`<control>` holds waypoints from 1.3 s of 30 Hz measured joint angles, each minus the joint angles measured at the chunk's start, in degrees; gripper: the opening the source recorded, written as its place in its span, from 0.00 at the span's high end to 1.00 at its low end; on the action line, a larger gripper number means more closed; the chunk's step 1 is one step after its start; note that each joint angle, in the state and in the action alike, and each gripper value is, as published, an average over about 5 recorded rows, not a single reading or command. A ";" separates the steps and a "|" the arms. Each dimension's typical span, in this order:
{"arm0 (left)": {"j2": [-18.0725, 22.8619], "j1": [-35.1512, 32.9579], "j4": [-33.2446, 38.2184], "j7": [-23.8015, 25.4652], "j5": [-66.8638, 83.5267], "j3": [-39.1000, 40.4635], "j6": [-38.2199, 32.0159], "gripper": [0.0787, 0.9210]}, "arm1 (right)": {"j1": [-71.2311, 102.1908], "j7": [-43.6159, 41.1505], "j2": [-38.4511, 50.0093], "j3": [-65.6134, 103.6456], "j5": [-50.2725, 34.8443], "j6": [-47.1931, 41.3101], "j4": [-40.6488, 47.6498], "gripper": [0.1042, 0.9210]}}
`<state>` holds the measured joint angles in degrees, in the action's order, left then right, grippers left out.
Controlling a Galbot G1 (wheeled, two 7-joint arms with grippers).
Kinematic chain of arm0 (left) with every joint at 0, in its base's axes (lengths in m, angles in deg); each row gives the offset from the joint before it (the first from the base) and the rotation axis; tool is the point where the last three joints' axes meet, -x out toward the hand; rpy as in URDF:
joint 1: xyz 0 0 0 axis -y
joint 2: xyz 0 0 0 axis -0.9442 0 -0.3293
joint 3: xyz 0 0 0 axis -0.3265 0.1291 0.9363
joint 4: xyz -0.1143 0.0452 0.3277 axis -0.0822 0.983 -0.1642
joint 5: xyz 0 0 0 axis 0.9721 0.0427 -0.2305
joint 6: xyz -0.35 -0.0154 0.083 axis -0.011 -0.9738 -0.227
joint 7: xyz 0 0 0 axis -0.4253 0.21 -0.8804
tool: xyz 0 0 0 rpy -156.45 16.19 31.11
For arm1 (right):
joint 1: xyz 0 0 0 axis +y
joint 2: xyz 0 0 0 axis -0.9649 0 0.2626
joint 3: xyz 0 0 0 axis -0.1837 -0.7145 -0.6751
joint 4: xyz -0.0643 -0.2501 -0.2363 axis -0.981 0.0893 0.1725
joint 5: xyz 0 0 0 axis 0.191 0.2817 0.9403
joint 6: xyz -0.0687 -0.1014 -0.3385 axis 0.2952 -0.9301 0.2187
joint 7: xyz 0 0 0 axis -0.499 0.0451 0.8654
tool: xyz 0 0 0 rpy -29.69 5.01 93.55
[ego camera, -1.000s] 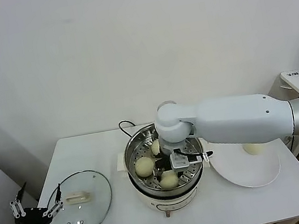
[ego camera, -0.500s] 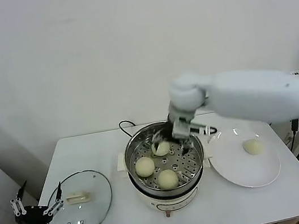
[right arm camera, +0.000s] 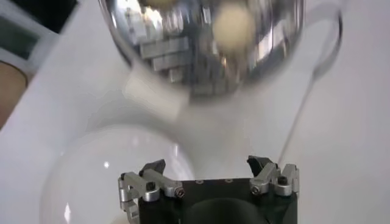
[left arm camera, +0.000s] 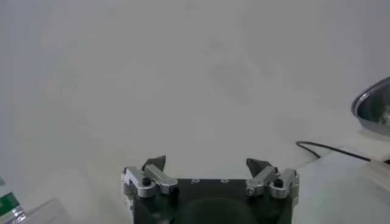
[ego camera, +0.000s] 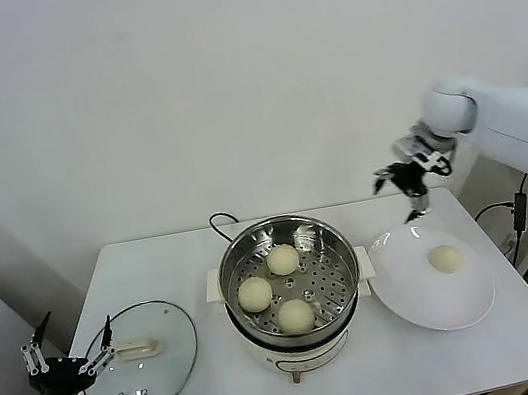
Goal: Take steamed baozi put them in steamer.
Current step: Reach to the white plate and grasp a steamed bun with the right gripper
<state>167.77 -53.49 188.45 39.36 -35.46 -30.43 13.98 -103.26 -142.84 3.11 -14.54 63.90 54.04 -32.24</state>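
Observation:
The shiny steamer stands mid-table on its white base and holds three cream-white baozi. One more baozi lies on the white plate to its right. My right gripper is open and empty, raised in the air above the plate's far edge. Its wrist view shows the steamer and the plate below. My left gripper is open and empty, parked high off the table's left edge.
A round glass lid with a cream handle lies flat on the left of the white table. A black cord runs behind the steamer. A white wall stands behind the table.
My right gripper has left the steamer, risen and swung right, and is now above the plate. A third baozi now lies in the steamer. The left arm has hardly moved.

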 measured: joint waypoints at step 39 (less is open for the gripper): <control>0.30 -0.83 -0.92 -0.10 -1.71 -0.24 0.26 0.12 | 26.45 6.84 -4.99 22.48 17.92 -0.07 20.82 0.33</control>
<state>168.07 -54.32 187.53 39.26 -37.17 -30.67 14.24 -76.82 -136.00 -1.88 7.94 81.81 53.97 -11.42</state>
